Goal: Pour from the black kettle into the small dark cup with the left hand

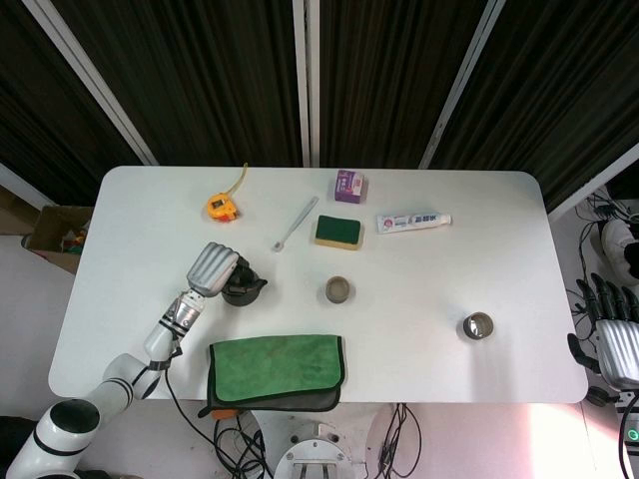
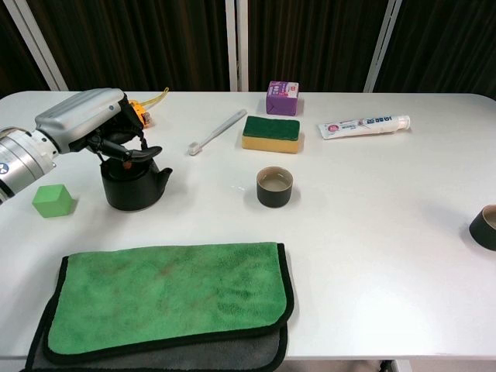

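Observation:
The black kettle (image 1: 244, 290) (image 2: 133, 186) stands upright on the white table (image 2: 372, 232), left of centre, its spout pointing right. My left hand (image 1: 211, 269) (image 2: 85, 122) is over its top, fingers curled over the rim. A small dark cup (image 1: 338, 289) (image 2: 275, 187) with a pale inside sits about a hand's width to the right of the kettle. My right hand (image 1: 611, 339) hangs beyond the table's right edge, fingers apart and holding nothing.
A second dark cup (image 1: 478, 325) (image 2: 486, 227) stands at the right. A green cube (image 2: 53, 200) lies left of the kettle, a green cloth (image 2: 167, 298) at the front edge. Sponge (image 2: 271, 132), toothbrush (image 2: 217, 132), toothpaste (image 2: 364, 124), purple box (image 2: 282, 98) and tape measure (image 1: 221, 206) lie at the back.

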You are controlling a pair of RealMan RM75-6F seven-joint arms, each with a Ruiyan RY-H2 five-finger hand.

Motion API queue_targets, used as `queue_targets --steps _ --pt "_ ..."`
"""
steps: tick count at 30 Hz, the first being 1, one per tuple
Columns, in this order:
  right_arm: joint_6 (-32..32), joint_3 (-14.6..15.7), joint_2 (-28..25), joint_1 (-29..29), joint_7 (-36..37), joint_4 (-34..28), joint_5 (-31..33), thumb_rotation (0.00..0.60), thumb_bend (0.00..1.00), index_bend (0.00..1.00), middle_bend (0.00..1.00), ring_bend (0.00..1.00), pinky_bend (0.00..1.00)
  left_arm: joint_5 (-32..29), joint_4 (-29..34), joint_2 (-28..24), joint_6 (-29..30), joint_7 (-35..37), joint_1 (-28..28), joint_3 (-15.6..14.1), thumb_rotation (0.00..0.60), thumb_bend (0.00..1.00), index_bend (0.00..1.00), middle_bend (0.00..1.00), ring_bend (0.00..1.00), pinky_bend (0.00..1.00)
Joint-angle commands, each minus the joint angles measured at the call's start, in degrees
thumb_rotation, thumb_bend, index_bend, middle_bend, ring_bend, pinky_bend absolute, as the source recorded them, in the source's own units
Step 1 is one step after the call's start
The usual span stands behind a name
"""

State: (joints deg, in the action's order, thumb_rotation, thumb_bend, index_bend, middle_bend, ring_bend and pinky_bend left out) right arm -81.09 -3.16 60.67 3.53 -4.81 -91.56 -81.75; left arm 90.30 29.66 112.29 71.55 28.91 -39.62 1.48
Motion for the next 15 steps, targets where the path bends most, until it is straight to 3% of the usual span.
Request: queue_targets --steps 1,8,15 --pt "0.00 0.02 -0.02 0.01 -0.07 -0.06 -0.02 0.600 0.36 0.00 0.00 0.00 0.00 0.30 -0.51 0.10 0.35 0.60 0.20 -0.31 0.205 0.21 1.00 1.00 0.93 0.82" --pt "-0.02 0.04 -0.03 0.02 -0.15 -0.16 -0.05 0.600 0.36 0.00 0.00 0.00 0.00 0.80 -1.44 0.08 0.86 1.54 0.38 -0.77 0.087 0.18 1.00 1.00 0.92 0.81" --pt "0.02 0.04 0.08 0.06 -0.13 -0.07 -0.05 0.600 0.36 0.00 0.00 0.00 0.00 1.53 -1.97 0.11 0.54 1.40 0.45 -1.70 0.073 0.17 0.98 1.00 0.90 0.80"
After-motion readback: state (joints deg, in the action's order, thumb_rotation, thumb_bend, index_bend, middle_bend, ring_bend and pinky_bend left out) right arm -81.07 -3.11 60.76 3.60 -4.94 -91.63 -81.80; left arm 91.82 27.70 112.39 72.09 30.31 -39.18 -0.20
